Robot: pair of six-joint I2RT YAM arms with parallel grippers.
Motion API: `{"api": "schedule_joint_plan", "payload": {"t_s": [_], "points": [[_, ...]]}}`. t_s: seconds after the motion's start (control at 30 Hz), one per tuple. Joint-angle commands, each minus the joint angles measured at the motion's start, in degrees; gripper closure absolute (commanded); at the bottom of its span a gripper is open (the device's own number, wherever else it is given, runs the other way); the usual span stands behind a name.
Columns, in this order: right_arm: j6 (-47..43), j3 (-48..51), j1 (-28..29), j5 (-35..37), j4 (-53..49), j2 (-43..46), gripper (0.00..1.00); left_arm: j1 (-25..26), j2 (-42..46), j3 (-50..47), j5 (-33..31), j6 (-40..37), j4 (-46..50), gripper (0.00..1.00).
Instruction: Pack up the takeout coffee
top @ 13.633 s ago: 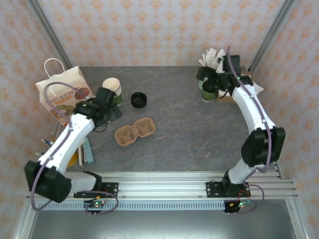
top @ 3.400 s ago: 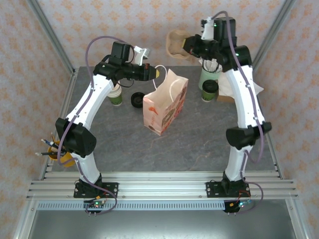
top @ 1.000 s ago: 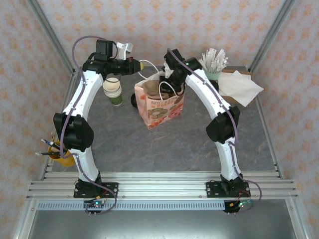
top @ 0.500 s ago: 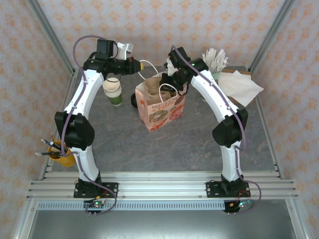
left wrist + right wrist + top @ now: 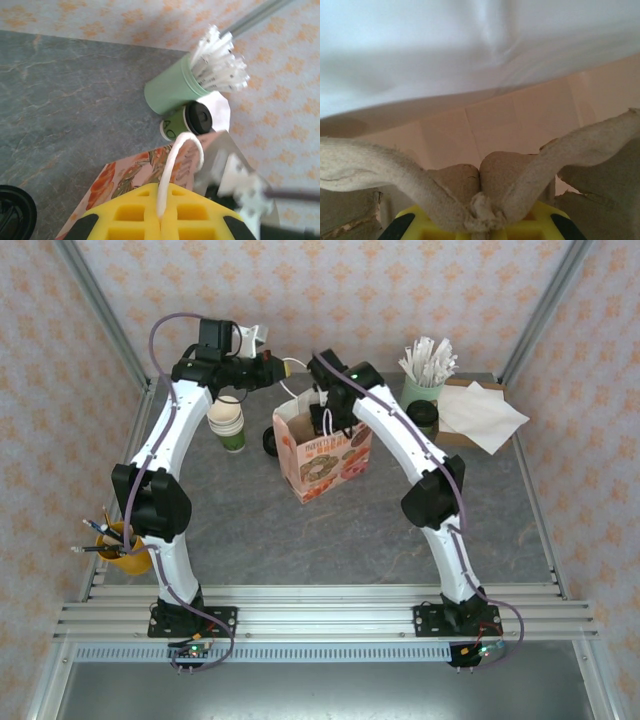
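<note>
The takeout coffee [image 5: 422,419], a green and cream cup with a black lid [image 5: 198,119], stands on the table beside the mint-green straw holder [image 5: 424,390], right of the paper bag [image 5: 322,453]. My left gripper [image 5: 161,192] is shut on the bag's white cord handle [image 5: 176,155] and holds it up at the bag's back left [image 5: 273,368]. My right gripper [image 5: 480,220] is down inside the bag's mouth, shut on the middle ridge of a brown pulp cup carrier [image 5: 455,185]. The bag's pale inner walls surround it.
A stack of lidless cream cups [image 5: 226,421] stands left of the bag, with a loose black lid [image 5: 268,443] between them. White napkins [image 5: 482,412] lie at the back right. A yellow pot of pens [image 5: 118,544] sits at the left edge.
My right arm has swung left and lower, taking the carrier deeper into the bag's mouth. The left gripper has closed on the handle.
</note>
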State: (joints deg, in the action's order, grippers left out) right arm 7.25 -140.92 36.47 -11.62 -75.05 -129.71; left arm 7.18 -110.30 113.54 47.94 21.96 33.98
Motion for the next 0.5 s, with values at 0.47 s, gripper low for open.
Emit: {"api": "schedule_joint_plan", "payload": {"t_s": [0.47], "points": [[-8.6,11.6,0.8,2.0,8.1,0.8,1.00,3.4,-1.5,3.2,-6.4,13.9,-7.3,1.00]]}}
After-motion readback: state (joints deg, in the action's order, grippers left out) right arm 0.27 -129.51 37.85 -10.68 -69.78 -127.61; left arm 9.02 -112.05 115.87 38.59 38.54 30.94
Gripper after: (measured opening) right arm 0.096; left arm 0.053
